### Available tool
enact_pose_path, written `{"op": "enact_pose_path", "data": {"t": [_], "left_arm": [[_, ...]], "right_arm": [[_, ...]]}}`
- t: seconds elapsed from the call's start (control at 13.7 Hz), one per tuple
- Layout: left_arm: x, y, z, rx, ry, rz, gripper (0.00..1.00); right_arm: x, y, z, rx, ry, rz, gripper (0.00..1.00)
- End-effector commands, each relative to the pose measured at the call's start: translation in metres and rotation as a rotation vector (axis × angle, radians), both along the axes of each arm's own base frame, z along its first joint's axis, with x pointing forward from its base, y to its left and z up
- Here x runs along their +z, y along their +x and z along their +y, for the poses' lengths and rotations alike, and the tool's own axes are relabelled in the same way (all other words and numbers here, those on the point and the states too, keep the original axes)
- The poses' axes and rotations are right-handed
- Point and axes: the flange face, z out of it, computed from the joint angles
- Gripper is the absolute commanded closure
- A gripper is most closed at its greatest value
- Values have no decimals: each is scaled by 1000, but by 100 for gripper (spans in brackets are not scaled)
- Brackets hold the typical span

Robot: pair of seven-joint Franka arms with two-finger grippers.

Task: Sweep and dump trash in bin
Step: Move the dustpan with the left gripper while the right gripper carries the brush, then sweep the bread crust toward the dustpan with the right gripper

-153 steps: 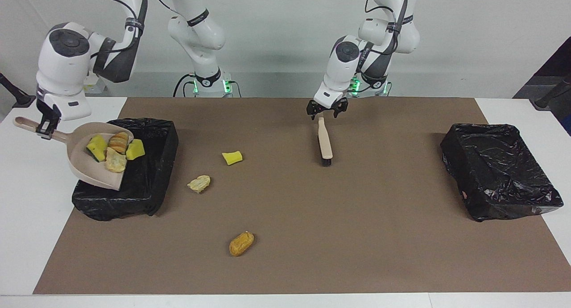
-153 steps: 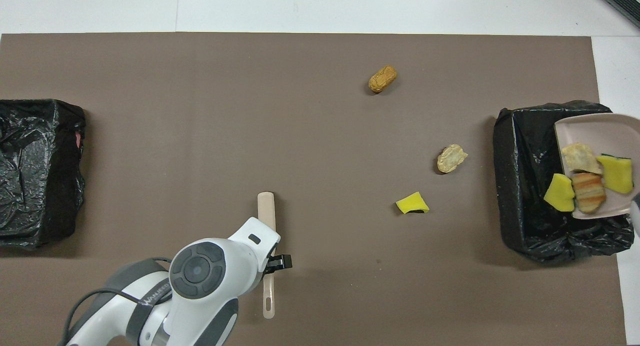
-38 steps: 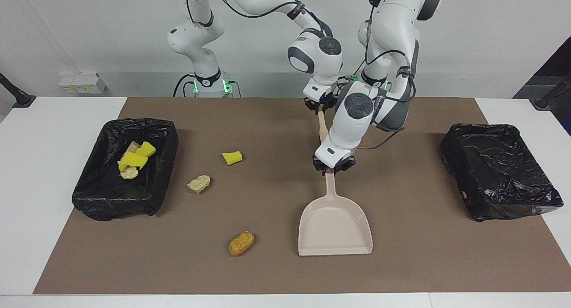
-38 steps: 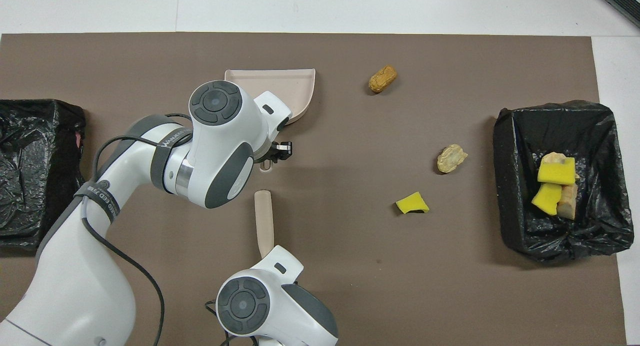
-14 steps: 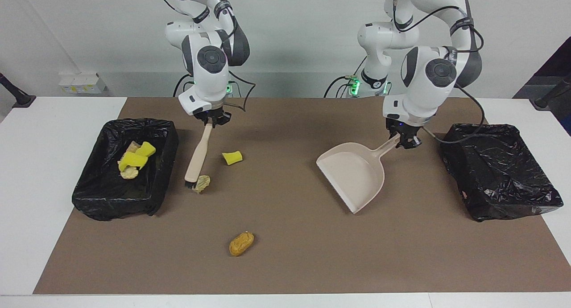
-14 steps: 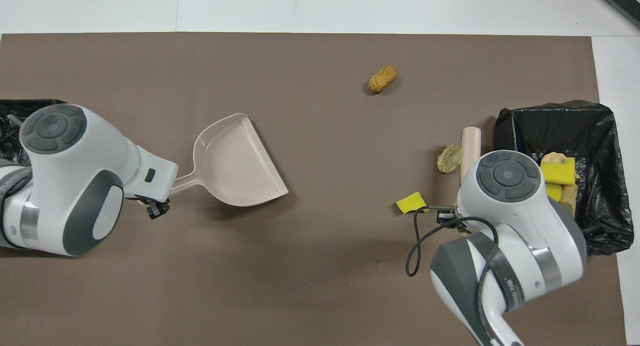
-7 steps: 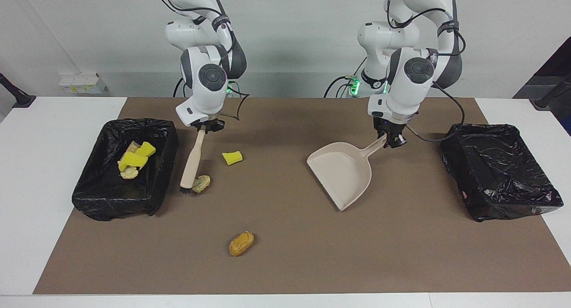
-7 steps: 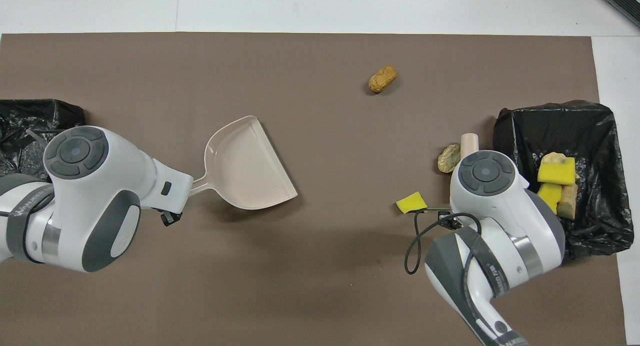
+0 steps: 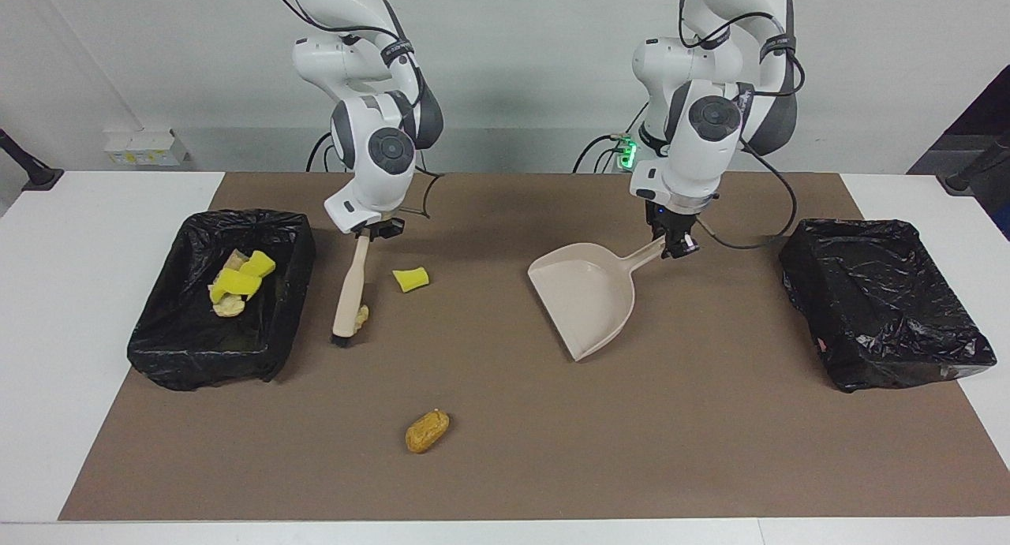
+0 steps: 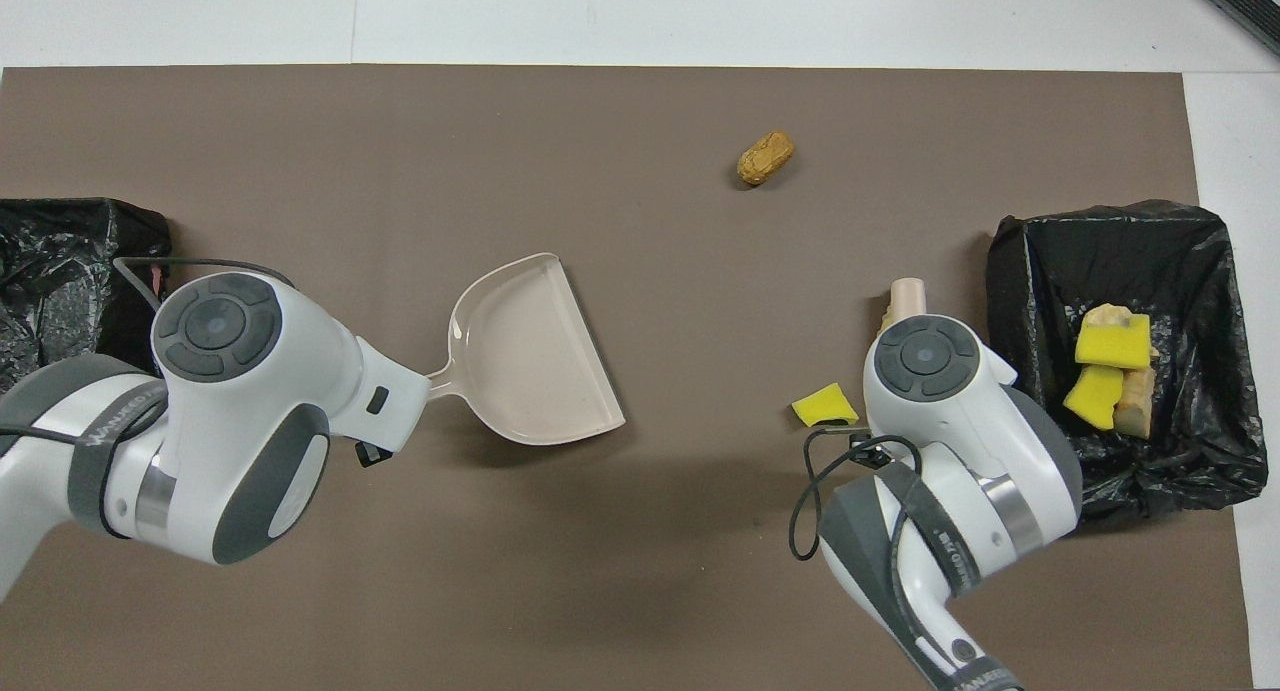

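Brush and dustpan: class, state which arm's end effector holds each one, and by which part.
The right end effector holds the brush by the top of its handle. The left end effector holds the dustpan by the end of its handle.

You find little lettering here — only a printed band on each arm's forearm (image 10: pixel 118 423), too small and slanted to read; nothing else carries text.
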Motion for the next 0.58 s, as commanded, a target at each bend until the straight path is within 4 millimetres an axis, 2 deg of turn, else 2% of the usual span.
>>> {"op": "enact_pose_path", "data": {"t": [0.0,0.15,0.29,0.51], "left_arm": [[-4,-18,2,-40,20,-1,100],[-7,-23,4,-37,22,0,100],[-21,-30,6,-34,25,7,100],[-24,-43,4,-46,28,4,100]], "right_arm": [[-26,-5,50,5,94,23,100],[-11,6,94,10,163,9,100],[1,13,124,3,232,6,100],[25,18,159,3,306,9,100]]}}
